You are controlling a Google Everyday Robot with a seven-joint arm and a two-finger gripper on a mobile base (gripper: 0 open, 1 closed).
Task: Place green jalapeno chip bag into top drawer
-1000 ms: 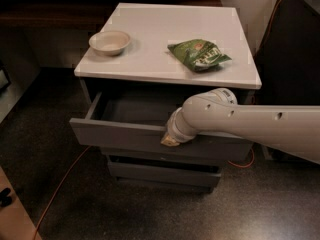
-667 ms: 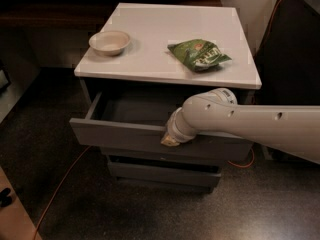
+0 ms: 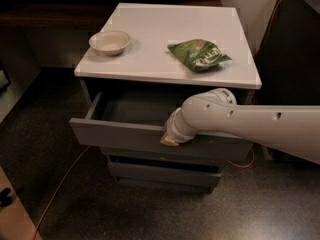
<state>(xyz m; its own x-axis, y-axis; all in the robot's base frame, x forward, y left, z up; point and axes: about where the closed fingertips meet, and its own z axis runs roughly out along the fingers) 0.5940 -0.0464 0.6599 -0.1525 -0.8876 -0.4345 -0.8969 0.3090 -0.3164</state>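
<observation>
The green jalapeno chip bag (image 3: pixel 199 54) lies flat on the white cabinet top, right of centre. The top drawer (image 3: pixel 120 134) stands pulled out beneath it, its grey inside showing and empty. My gripper (image 3: pixel 169 140) is down at the drawer's front plank, right of its middle, at the end of the pale arm that comes in from the right. The wrist hides most of it. The bag is well above and behind the gripper.
A beige round bowl (image 3: pixel 110 42) sits on the cabinet top at the left. One narrower grey drawer lies below the open one. An orange cable (image 3: pixel 60 189) runs across the dark floor. A dark cabinet stands at the right.
</observation>
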